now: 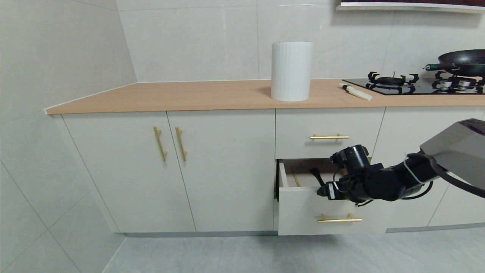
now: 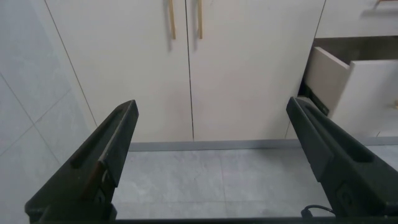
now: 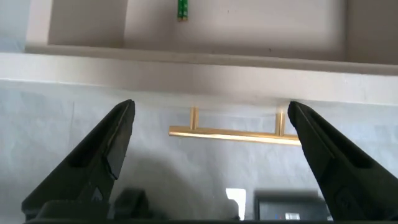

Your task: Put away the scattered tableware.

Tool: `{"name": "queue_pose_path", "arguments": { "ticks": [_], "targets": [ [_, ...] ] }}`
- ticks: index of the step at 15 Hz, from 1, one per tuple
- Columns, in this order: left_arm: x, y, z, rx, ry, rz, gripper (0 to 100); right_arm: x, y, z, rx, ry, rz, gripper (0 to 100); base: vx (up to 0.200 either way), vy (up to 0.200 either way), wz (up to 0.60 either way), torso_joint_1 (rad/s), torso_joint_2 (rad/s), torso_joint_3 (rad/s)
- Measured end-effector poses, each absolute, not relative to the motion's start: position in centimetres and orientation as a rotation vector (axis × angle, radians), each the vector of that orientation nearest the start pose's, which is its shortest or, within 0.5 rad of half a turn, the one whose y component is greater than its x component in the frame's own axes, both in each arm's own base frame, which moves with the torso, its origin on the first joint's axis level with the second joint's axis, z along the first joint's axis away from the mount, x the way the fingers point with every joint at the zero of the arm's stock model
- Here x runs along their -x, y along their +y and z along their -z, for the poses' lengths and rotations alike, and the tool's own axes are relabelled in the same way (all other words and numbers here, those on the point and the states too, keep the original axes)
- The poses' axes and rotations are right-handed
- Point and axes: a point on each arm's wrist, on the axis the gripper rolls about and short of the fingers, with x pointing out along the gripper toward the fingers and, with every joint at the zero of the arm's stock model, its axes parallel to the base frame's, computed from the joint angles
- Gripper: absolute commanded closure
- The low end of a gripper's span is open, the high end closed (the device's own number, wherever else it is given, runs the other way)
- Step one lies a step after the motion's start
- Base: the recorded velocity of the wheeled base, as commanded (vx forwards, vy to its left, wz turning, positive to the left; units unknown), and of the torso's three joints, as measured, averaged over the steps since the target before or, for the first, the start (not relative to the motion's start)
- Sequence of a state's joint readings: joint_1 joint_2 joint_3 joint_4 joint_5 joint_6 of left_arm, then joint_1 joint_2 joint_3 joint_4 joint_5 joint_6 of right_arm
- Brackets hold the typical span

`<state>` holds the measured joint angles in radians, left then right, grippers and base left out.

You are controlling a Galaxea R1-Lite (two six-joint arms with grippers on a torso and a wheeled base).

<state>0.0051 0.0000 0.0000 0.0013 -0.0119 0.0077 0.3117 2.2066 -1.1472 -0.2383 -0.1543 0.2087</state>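
The drawer (image 1: 303, 206) stands open, the right pincer (image 3: 210, 107) spread wide and empty at its front. The left pincer (image 2: 211, 104) is wide too. 1 utensil (image 1: 355, 91) lies on the surface (image 1: 189, 94) beside the hob (image 1: 394, 81) — probably the next fetch, calling for a low, flat pinch.

We saw a tabletop (image 1: 189, 94) of wood-grain laminate, matt and smooth, under the white canister (image 1: 291, 71), whose ribbed wall looked matt, like ceramic or plastic. Below the canister, the cabinet fronts (image 1: 223, 170) were smooth, satin off-white, with brushed brass-coloured metal handles (image 1: 329, 137). To the right of the canister lay a glossy black glass hob (image 1: 418, 90) bearing a dull dark pan (image 1: 462, 60). The right gripper (image 3: 210, 106) had matt black plastic jaws.
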Motion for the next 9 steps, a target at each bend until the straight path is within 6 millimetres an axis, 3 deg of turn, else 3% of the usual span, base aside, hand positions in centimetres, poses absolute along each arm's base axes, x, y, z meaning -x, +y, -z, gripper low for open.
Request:
{"name": "queue_pose_path", "arguments": {
  "ticks": [9],
  "targets": [
    [2.3, 0.0, -7.5, -0.007, 0.001, 0.007, 0, -44.5, 11.4, -2.2, -0.025, 0.74, -0.024, 0, 0.0, 0.0, 0.0, 0.0, 0.0, 0.0]
  ]
}}
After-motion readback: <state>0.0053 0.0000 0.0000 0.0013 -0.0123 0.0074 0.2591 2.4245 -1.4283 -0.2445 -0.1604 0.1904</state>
